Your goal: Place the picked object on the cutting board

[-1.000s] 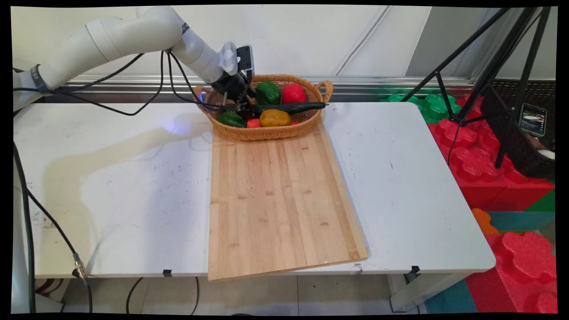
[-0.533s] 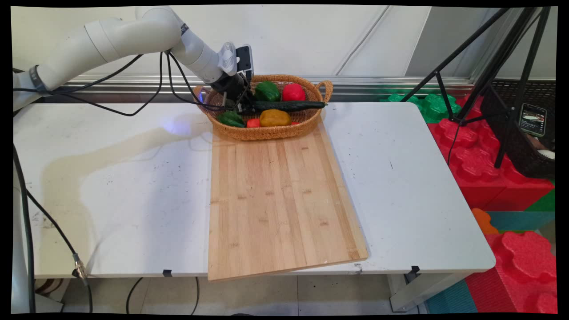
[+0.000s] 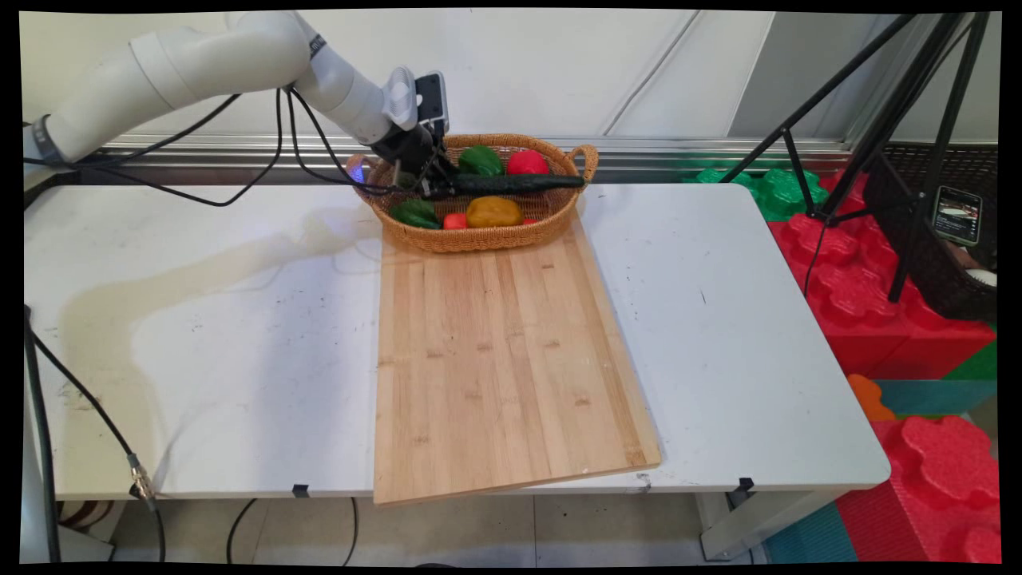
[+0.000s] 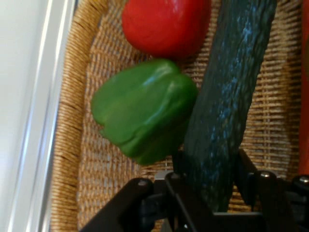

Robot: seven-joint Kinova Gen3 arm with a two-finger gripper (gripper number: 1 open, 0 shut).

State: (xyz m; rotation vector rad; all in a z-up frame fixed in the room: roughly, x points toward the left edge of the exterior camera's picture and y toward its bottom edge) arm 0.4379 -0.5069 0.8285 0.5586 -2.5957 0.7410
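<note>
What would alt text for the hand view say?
The robot's black tool is closed around one end of a dark green cucumber over a wicker basket. A green bell pepper lies beside the cucumber, with a red pepper beyond it.

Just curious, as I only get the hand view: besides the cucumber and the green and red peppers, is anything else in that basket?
Observer: Yes, a yellow pepper lies at the near side of the basket.
Operator: What does the basket sit on?
Observer: Its near edge rests on the far end of a wooden board.
Operator: And the cucumber's other end?
Observer: The cucumber, gripped by the pincer, reaches the basket's right rim.
</note>
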